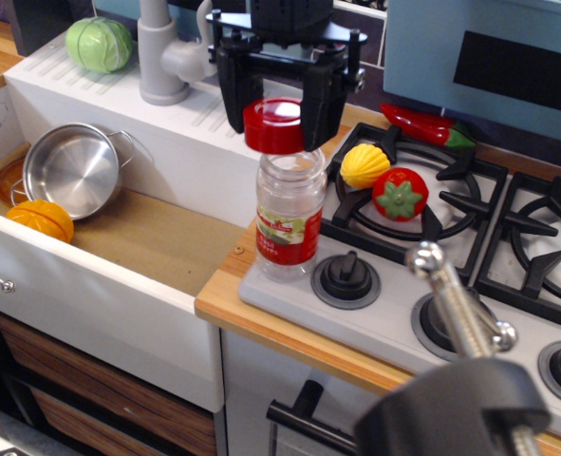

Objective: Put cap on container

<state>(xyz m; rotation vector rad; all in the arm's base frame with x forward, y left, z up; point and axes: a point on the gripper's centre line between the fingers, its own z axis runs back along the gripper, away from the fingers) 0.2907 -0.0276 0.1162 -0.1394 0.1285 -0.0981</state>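
The clear plastic jar [289, 217] with a red, white and green label stands upright at the front left corner of the toy stove. My black gripper [276, 116] hangs right above its open mouth and is shut on the red cap [273, 125]. The cap sits just over the jar's rim, shifted a little to the left and slightly tilted. I cannot tell whether the cap touches the jar's neck.
A red toy tomato [400, 194] and a yellow toy [364, 165] lie on the left burner, a red pepper [424, 125] behind them. A steel pot [73, 169] and an orange toy [40, 219] sit in the sink. A grey faucet [162, 52] and green cabbage [99, 44] stand behind.
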